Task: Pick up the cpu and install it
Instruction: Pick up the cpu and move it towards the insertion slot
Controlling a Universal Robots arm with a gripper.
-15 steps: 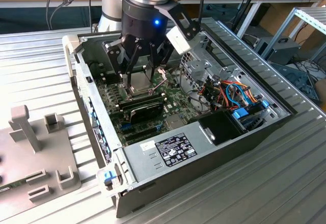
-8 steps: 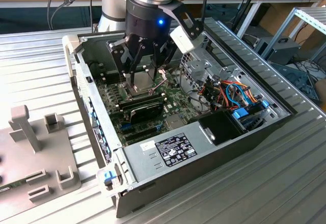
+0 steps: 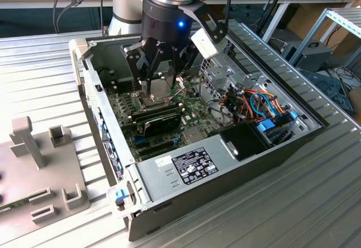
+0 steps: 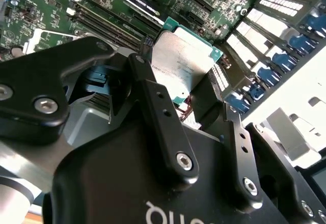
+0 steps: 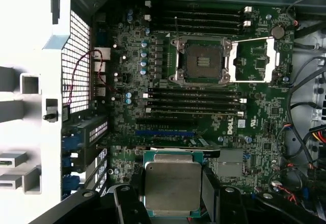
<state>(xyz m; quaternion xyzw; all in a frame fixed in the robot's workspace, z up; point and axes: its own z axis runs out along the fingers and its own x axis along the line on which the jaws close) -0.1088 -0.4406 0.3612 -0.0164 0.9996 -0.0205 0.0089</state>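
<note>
My gripper (image 3: 161,84) hangs inside the open computer case (image 3: 225,163), above the green motherboard (image 5: 168,107), and is shut on the cpu (image 5: 172,184). The cpu is a flat square chip with a dull silvery top and a green rim, and in both wrist views it is pinched at two opposite edges between the black fingers (image 4: 153,99). In the second wrist view the cpu (image 4: 182,63) tilts over the memory slots. The dark square socket (image 5: 202,61) lies bare farther along the board, its shiny metal frame (image 5: 257,61) swung open beside it.
Memory slots (image 5: 196,102) and a black expansion card (image 3: 161,121) lie under the gripper. The grey power supply (image 3: 186,166), bundled cables (image 3: 259,104) and blue drive clips (image 3: 265,127) fill the case toward the exterior view's right. A grey fixture (image 3: 39,169) stands outside on the slatted table.
</note>
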